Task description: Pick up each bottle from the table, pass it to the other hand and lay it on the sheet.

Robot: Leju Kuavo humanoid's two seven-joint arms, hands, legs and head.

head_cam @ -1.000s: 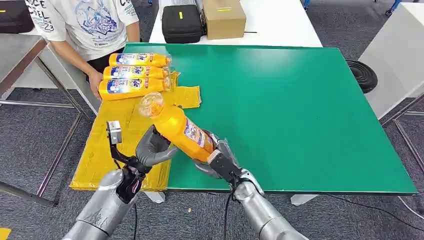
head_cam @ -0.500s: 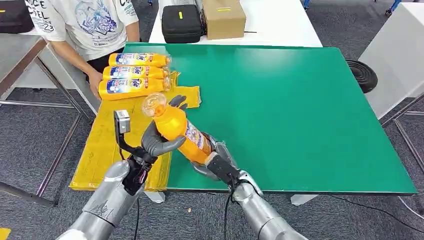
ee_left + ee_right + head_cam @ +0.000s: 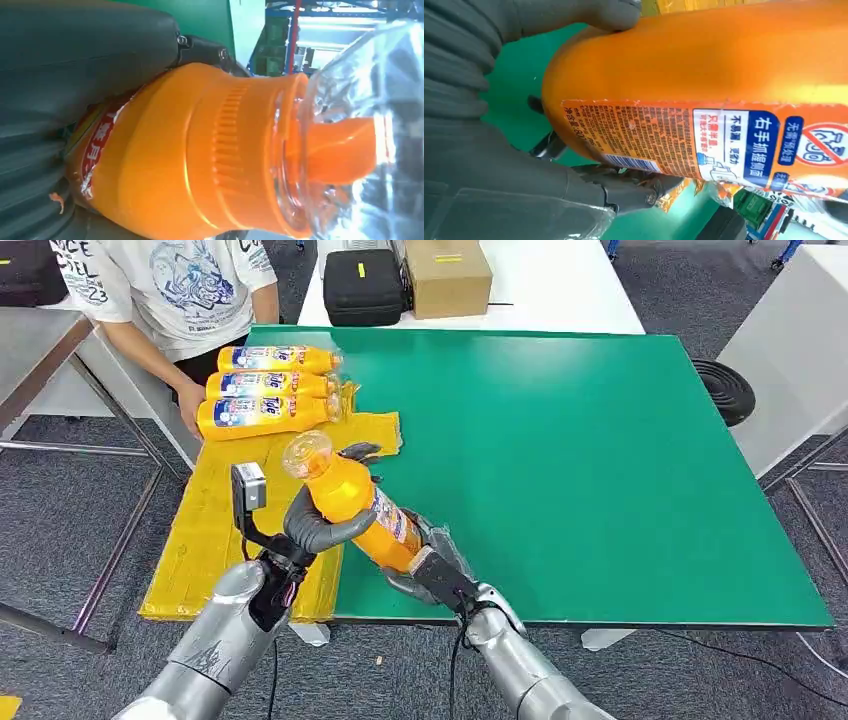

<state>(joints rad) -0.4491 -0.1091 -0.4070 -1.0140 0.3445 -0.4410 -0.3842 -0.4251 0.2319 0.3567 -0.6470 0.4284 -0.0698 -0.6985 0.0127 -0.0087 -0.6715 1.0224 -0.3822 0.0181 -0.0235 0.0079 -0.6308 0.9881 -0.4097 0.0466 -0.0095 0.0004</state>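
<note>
We are looking at an orange plastic bottle [image 3: 355, 508] with a smooth, glossy, rounded body, a ribbed collar below the neck and a clear, faceted cap [image 3: 306, 454] over an orange spout. A paper label with blue, red and white print is wrapping its side. It is tilting in the air above the near left corner of the green table [image 3: 600, 460], cap pointing away from the robot and toward the sheet.

The yellow sheet [image 3: 215, 530] is lying flat, slightly wrinkled, overhanging the table's left edge. Three like bottles [image 3: 265, 385] are resting on their sides at its far end, side by side and touching, next to a seated person [image 3: 165, 290] whose hand is resting near them.

The left hand [image 3: 325, 525], matte grey with a thick thumb, is curling around the bottle's upper body just below the neck; the thumb is crossing the near side while darker fingers [image 3: 358, 451] are reaching over the far side. In the left wrist view the grey thumb [image 3: 75, 55] is pressing against the bottle [image 3: 190, 150].

The right hand [image 3: 425, 560] is clasping the bottle's base from below, its fingers wrapping the rounded bottom. The right wrist view is showing the ribbed grey hand [image 3: 484, 100] lying on the label end of the bottle [image 3: 704, 75]. Both hands are grasping the same bottle at once.

A black case [image 3: 363, 285] and a cardboard box [image 3: 448, 275] are sitting on the white table beyond.
</note>
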